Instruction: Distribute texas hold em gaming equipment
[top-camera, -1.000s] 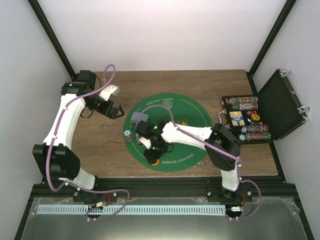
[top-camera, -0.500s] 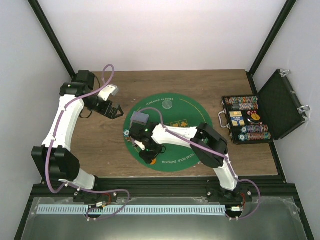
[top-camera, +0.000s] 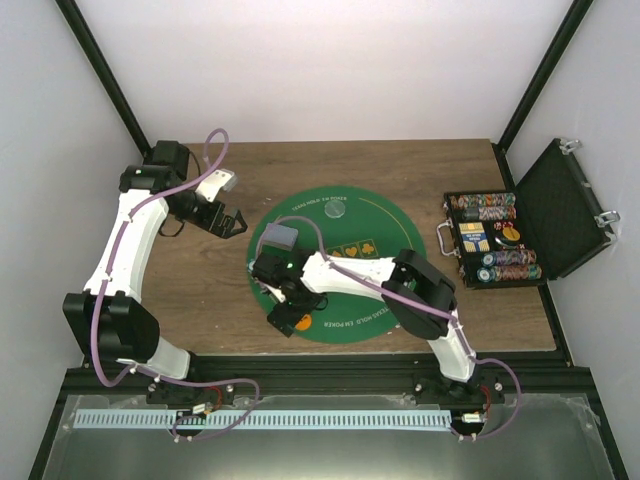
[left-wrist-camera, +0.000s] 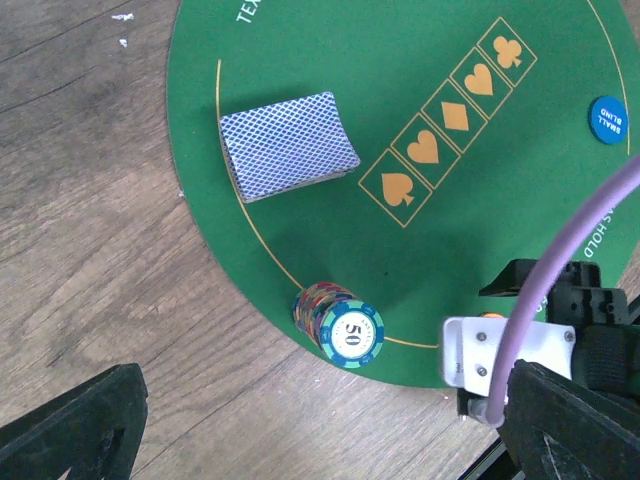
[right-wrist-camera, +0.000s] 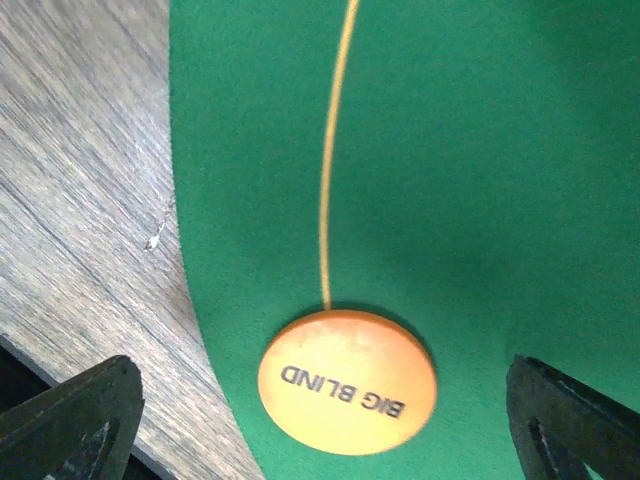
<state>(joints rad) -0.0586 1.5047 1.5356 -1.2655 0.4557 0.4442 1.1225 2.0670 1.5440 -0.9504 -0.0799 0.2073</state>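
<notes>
A wooden table (top-camera: 200, 290) is seen from above, with a large round green mat with orange suit marks (top-camera: 385, 235) laid at its middle. The right gripper (right-wrist-camera: 320, 425) is reached across to the near left part of the mat, and its two fingers (right-wrist-camera: 70, 415) are spread wide, with nothing held. Between them, untouched, a flat round orange disc printed BIG BLIND (right-wrist-camera: 347, 382) lies on the mat, just inside its edge. The left gripper (left-wrist-camera: 320, 435) is held over bare wood to the left of the mat; its fingers (left-wrist-camera: 75, 425) are also spread wide and nothing is gripped. A deck of grey-blue patterned playing cards (left-wrist-camera: 288, 146) is placed face down on the far left part of the mat. A short stack of multicoloured poker chips (left-wrist-camera: 340, 322), topped by a chip marked 50, is set at the mat's left edge. A round blue disc marked SMALL BLIND (left-wrist-camera: 607, 120) lies on the mat, well apart from the deck. A clear-grey round disc (top-camera: 338, 211) is seen on the far part of the mat. An open black case (top-camera: 560, 205) with rows of chips is placed at the right of the table.
</notes>
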